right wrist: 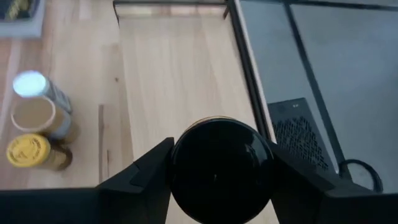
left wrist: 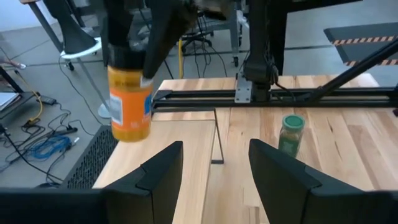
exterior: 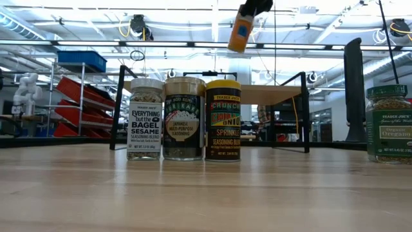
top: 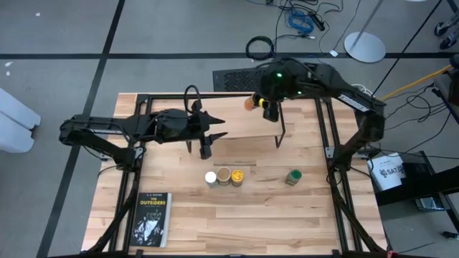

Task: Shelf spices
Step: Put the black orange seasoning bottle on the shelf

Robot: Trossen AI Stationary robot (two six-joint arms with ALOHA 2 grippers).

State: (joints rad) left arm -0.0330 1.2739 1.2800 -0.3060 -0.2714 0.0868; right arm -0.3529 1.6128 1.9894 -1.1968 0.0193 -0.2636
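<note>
The right gripper [top: 267, 107] is pinching the orange jar with the black lid [top: 250, 102] and is holding it up in the air over the shelf [top: 237, 122], near the shelf's back edge. In the low view the orange jar is hanging high above the plank, tilted a little, so it is not set down yet. This looks like the step of putting the first jar on the shelf. Next, I think the arm needs to bring the jar down slowly, stand it straight on the wood, and only then let go. The left gripper [top: 206, 148] is waiting just in front of the shelf with its fingers spread apart and nothing between them. Three jars are standing side by side on the table, touching each other: the white-lid jar [top: 211, 178], the tan-lid jar [top: 224, 175] and the yellow-lid jar [top: 237, 177]. The green-lid jar [top: 293, 176] is standing by itself, well apart from them. The jars are all closed, and seasoning is showing through the glass. A book [top: 151, 218] is lying at the table's front corner.
</note>
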